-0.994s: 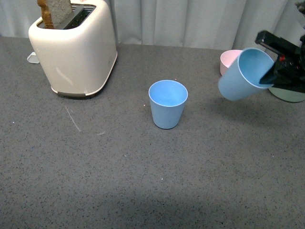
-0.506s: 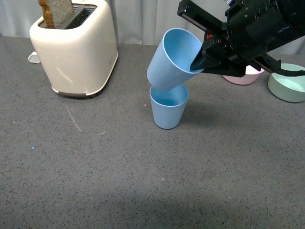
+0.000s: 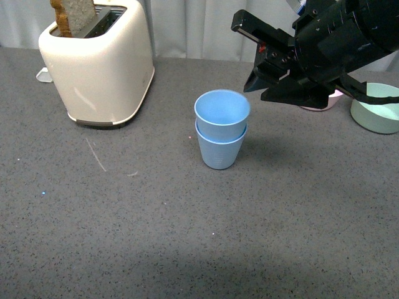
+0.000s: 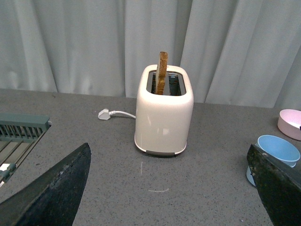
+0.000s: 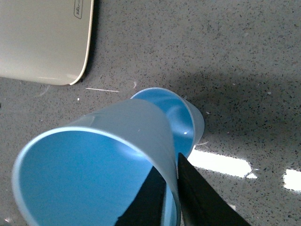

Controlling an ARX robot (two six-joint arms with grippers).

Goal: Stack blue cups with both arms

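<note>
Front view says the stack is made. The upper blue cup (image 3: 222, 115) sits upright inside the lower blue cup (image 3: 219, 152) at mid-tabletop (image 3: 187, 249), its rim a little proud of the lower one. We read this as the release-and-retreat step.

Next move, our call: take the right pincer (image 3: 242, 56) straight up first, then back toward the right edge. It must not clip the upper rim, because light plastic would likely tip on a nudge.

Right pincer: it is above and just behind the stack, toward the far right. Its jaws are spread with nothing between them and it touches neither cup, so we call it released.

One caveat is that the right wrist view disagrees. It shows the dark fingers (image 5: 197, 197) straddling the upper cup's wall, with that cup tilted over the lower one. We trust the front view, but we'd confirm before retracting.

Left pincer (image 4: 168, 155): it is not in the front view. Its wrist view shows the jaws wide apart and empty, well apart from the cups.

Farther back, the toaster (image 3: 96, 62) with its toast slice (image 3: 72, 15) is at the far left corner. The pink bowl (image 4: 289, 123) and green bowl (image 3: 376, 115) are at the far right, under the right arm.
</note>
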